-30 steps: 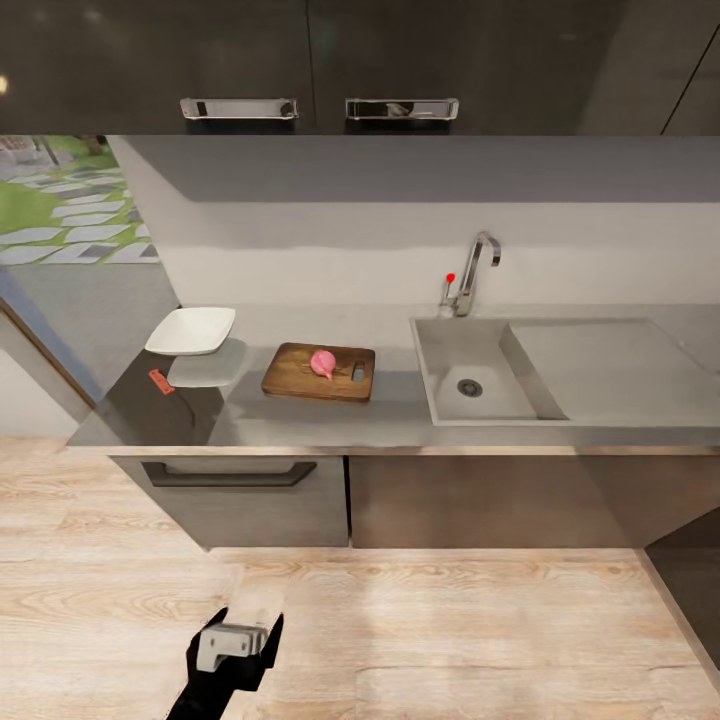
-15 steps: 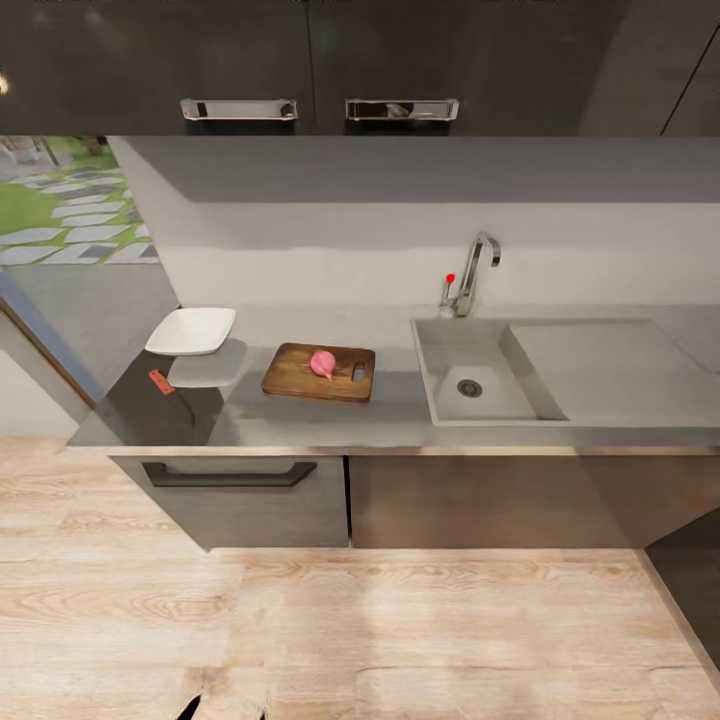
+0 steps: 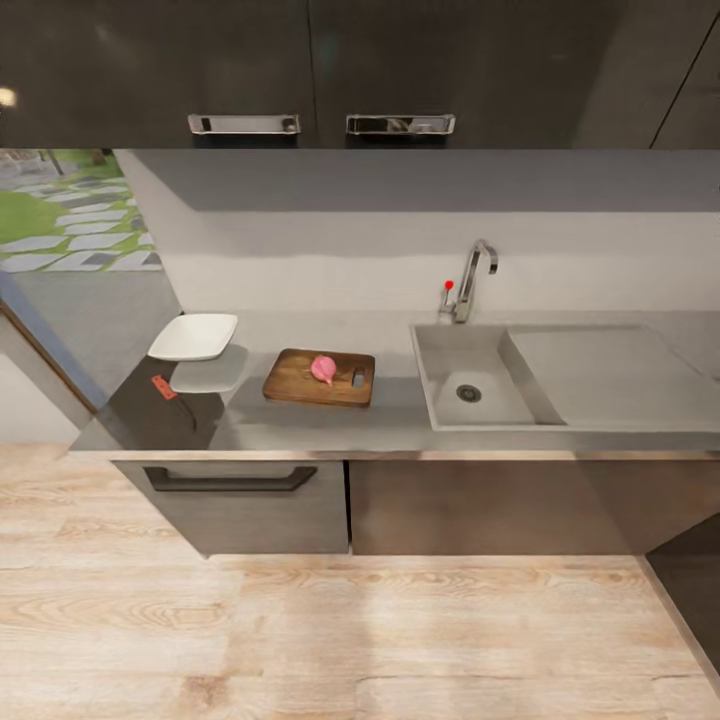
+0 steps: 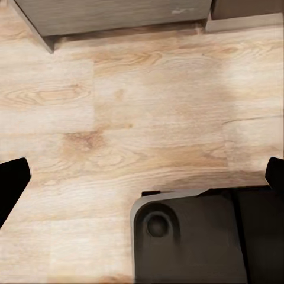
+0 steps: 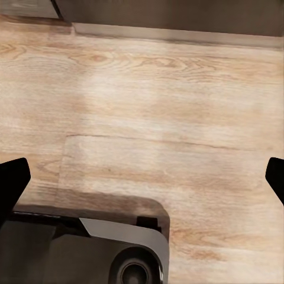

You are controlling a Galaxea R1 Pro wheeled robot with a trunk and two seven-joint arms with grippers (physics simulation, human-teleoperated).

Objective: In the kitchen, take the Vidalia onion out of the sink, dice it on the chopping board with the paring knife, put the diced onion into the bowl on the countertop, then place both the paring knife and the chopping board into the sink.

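1. Both grippers pointed down at the wooden floor [image 4: 148,100]: the left gripper [image 4: 142,177] and the right gripper [image 5: 142,177] each showed dark fingertips at opposite picture edges, spread wide with nothing between them.
2. A Vidalia onion [image 3: 323,369], small, round and pinkish-red, sat on the chopping board [image 3: 300,381], just beside its handle slot.
3. That brown board lay flat on the grey countertop [image 3: 330,425], left of the sink [image 3: 450,350].
4. Further left of the board stood the white square bowl [image 3: 194,336].
5. Near the bowl lay a small red thing [image 3: 164,387]; its identity was unclear.
6. Behind the sink rose a chrome tap [image 3: 472,278].
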